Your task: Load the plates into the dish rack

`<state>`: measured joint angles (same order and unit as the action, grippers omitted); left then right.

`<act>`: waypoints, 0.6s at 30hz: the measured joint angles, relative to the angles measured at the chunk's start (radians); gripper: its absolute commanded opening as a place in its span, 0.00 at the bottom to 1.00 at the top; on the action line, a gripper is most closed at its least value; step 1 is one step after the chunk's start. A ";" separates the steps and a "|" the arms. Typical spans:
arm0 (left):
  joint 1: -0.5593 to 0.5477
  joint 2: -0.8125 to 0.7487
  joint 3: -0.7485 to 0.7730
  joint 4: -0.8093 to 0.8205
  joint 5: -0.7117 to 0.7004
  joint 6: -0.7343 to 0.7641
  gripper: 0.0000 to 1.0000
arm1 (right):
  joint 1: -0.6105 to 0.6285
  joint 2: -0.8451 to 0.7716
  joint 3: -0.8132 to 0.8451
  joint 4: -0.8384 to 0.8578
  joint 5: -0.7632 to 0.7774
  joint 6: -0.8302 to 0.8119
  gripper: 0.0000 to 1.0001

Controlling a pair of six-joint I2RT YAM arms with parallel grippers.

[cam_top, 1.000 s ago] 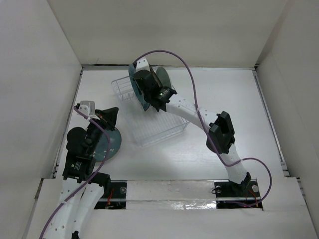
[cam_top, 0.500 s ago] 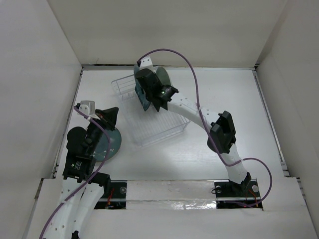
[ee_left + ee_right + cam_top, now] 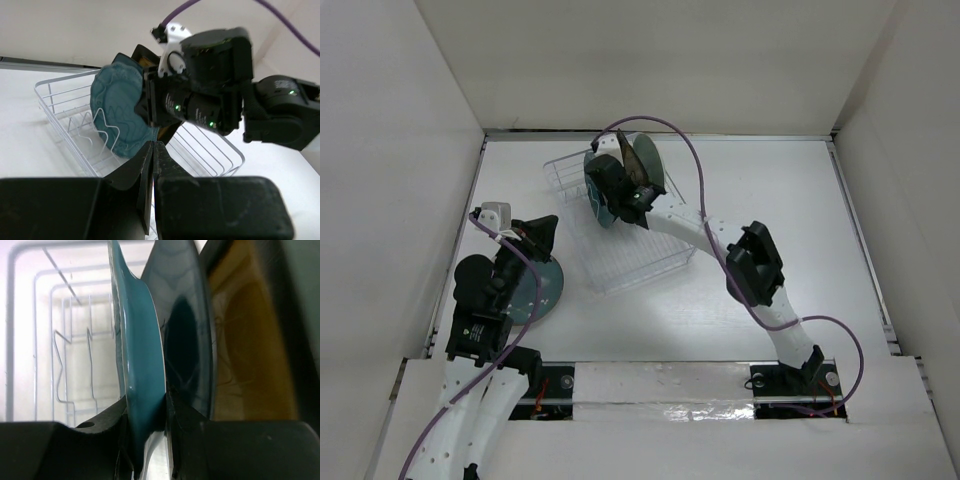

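Note:
My right gripper (image 3: 609, 190) is shut on the rim of a scalloped teal plate (image 3: 142, 350), holding it on edge among the pegs of the clear dish rack (image 3: 632, 255). Right behind it stand a dark teal plate (image 3: 187, 340) and a mustard-yellow plate (image 3: 245, 350), both on edge in the rack. The left wrist view shows the scalloped plate (image 3: 120, 112) upright beside the rack wires (image 3: 65, 107). My left gripper (image 3: 542, 233) is shut and empty, hovering over a round teal plate (image 3: 537, 290) lying flat on the table at the left.
White walls enclose the table on the left, back and right. The rack sits askew at the back centre, its near end (image 3: 650, 265) holding no plates. The right arm's elbow (image 3: 752, 265) stands over the table's right half.
The right arm has moved down, carrying the scalloped plate deeper among the rack's pegs. The left arm has not moved.

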<state>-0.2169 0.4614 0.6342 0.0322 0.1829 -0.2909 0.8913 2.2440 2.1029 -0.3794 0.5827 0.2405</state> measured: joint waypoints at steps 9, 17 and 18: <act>0.000 0.000 0.000 0.000 0.000 0.000 0.00 | -0.017 0.018 -0.057 0.090 -0.012 0.023 0.00; 0.000 0.005 0.000 0.000 0.003 -0.003 0.13 | -0.050 -0.053 -0.200 0.185 -0.061 0.025 0.34; 0.000 0.006 0.000 0.000 0.003 -0.004 0.14 | -0.055 -0.061 -0.210 0.185 -0.068 0.025 0.38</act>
<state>-0.2169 0.4675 0.6342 0.0326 0.1864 -0.2947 0.8360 2.1826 1.8931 -0.1940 0.5152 0.2657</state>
